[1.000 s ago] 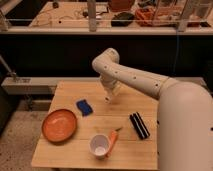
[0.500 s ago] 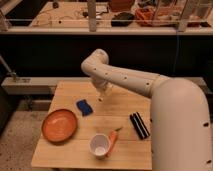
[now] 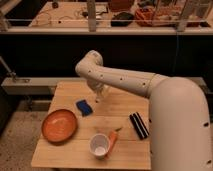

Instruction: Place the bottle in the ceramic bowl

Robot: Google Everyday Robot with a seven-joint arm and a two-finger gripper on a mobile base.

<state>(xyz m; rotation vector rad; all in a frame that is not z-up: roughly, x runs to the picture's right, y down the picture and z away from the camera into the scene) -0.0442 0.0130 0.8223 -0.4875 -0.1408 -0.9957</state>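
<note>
The ceramic bowl (image 3: 59,125), wide, shallow and orange, sits on the left of the wooden table (image 3: 125,102) with nothing in it. My white arm reaches in from the right and bends down over the table's back middle. The gripper (image 3: 99,95) hangs there, above and to the right of the bowl and just right of the blue sponge. It is shut and empty, above the tabletop and partly hidden by the wrist.
A blue sponge (image 3: 84,106) lies between the gripper and the bowl. A white cup (image 3: 99,145) stands near the front edge with an orange carrot-like item (image 3: 113,139) beside it. A black ribbed bar (image 3: 138,125) lies at the right. A dark counter runs behind.
The arm has swung left across the back of the table, carrying the empty gripper closer to the blue sponge and the bowl's side.
</note>
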